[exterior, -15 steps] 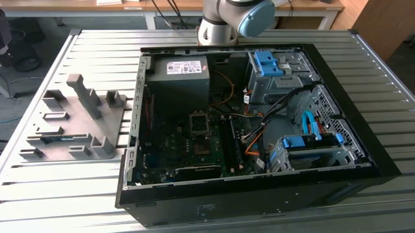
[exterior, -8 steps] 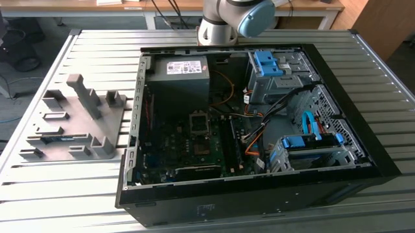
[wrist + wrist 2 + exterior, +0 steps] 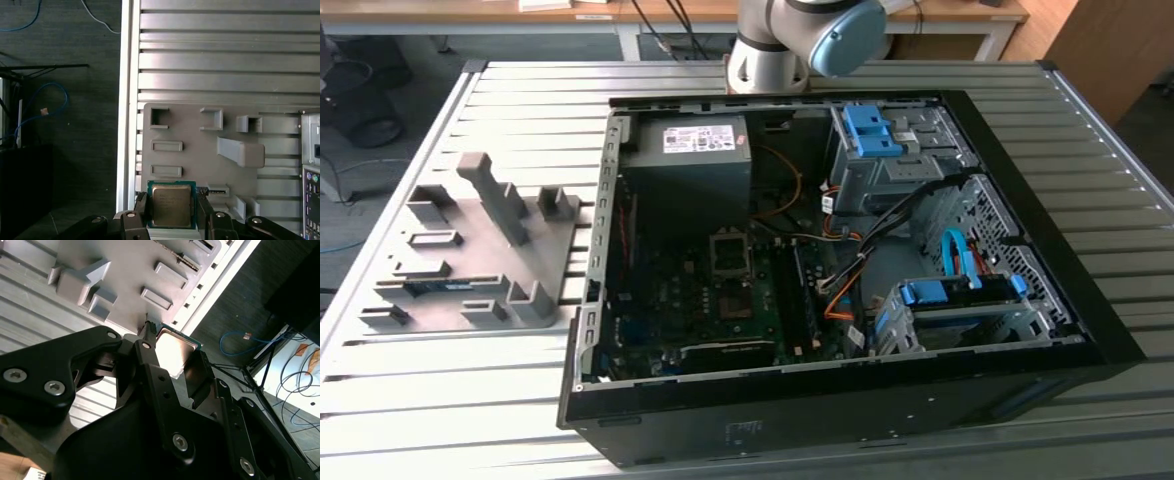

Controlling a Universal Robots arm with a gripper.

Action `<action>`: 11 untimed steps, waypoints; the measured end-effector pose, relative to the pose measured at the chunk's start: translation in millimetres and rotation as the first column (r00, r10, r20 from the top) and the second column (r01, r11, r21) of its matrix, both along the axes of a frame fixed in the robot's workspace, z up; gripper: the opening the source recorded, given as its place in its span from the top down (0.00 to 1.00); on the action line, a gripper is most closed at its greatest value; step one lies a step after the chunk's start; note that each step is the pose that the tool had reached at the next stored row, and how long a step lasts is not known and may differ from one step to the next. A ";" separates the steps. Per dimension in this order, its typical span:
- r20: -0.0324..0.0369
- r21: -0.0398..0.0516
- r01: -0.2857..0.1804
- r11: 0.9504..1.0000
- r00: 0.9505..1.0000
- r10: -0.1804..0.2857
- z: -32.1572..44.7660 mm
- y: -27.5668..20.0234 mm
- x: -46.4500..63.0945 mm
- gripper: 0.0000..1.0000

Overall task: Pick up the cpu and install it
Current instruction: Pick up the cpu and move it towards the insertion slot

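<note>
Count – task part: I see one cpu (image 3: 171, 205), a flat square with a dull metal top on a green board.
Count – hand: one hand (image 3: 171, 202) with two black fingers (image 3: 202, 212).
Count – other things: one grey fixture tray (image 3: 467, 270), one open PC case (image 3: 854, 400), one slatted metal desk (image 3: 454, 400), and one memory stick (image 3: 434, 288) lying in the tray.
Arm in the exterior view: I get the arm (image 3: 787, 40) as a base and a blue-capped joint behind the far side of the case, rising out of the top of the picture.
Hand pose: in the first wrist view the hand looks straight down on the desk (image 3: 225, 60) and the tray (image 3: 200, 160).
Hand state: the two fingers are closed in on two opposite edges of the cpu, one on each side – the chip is gripped between them.
Second wrist view: the same grip from a slant, with the cpu (image 3: 175, 347) in the hand (image 3: 172, 354) and a finger (image 3: 150, 362) against its edge.
Cpu relative to hand: right between the fingertips, metal top facing the cameras.
Cpu relative to the scene: over the part of the tray nearest the desk's rim, well apart from the PC case (image 3: 312, 170).
Height of cpu: it hangs well clear of the tray.
Beyond the desk: dark floor with a blue cable (image 3: 50, 95).
</note>
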State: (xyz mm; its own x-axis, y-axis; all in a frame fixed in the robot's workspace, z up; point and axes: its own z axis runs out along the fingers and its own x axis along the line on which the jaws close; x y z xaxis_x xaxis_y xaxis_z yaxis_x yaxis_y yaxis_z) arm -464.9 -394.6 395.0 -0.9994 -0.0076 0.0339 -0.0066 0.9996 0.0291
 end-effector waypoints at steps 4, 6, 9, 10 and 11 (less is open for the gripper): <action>0.000 0.000 0.000 1.000 1.000 0.000 0.0 0.0 8.1 0.53; 0.000 0.000 0.000 1.000 1.000 0.000 0.0 0.0 14.7 0.53; -0.001 0.000 0.000 1.000 1.000 0.000 -0.1 0.0 25.7 0.53; -0.001 0.000 0.000 1.000 1.000 0.000 0.0 0.0 29.4 0.53; -0.002 0.000 0.000 1.000 1.000 0.000 0.0 -0.1 33.6 0.53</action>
State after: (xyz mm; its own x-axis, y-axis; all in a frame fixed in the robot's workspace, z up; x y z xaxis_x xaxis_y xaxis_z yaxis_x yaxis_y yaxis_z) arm -431.2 -394.6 395.0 -0.9993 -0.0075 0.0355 -0.0065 0.9996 0.0290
